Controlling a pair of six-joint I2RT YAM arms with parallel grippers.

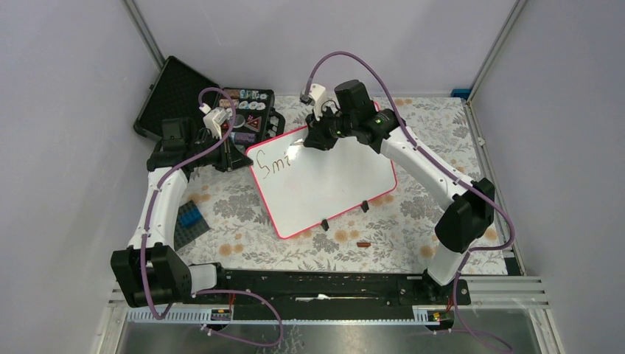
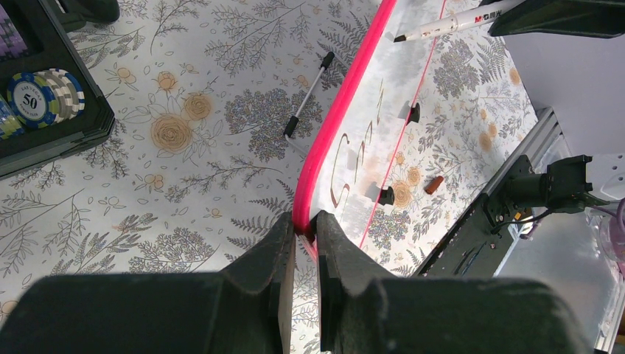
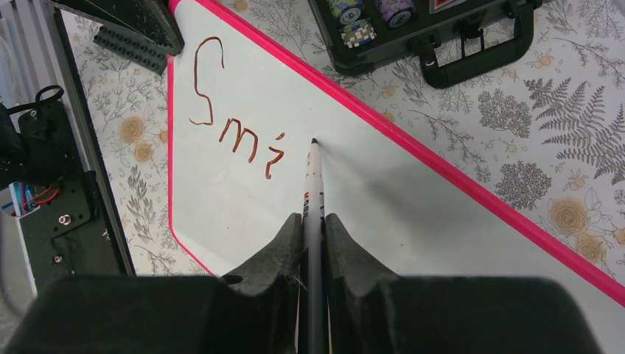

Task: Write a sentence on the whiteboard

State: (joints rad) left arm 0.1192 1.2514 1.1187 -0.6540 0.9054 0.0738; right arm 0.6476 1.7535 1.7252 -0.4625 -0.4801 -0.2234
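Observation:
The whiteboard (image 1: 332, 188), glossy white with a pink rim, lies tilted on the floral table. The sentence (image 3: 236, 125) reads "Smi" in dark strokes near the board's upper left corner (image 1: 274, 166). My right gripper (image 3: 315, 221) is shut on a white marker (image 3: 315, 181), whose tip meets the board just right of the "i". My left gripper (image 2: 304, 225) is shut on the whiteboard's pink rim (image 2: 332, 125) at the board's left edge (image 1: 247, 156). From the left wrist view the marker (image 2: 449, 26) shows at the top, over the board.
A black case (image 1: 184, 96) with poker chips (image 2: 44, 92) stands open behind the board's left corner. A dark grey studded plate (image 1: 190, 217) lies near the left arm. A small brown cap (image 1: 362, 243) lies in front of the board. Two black clip feet (image 1: 324, 223) sit on its near edge.

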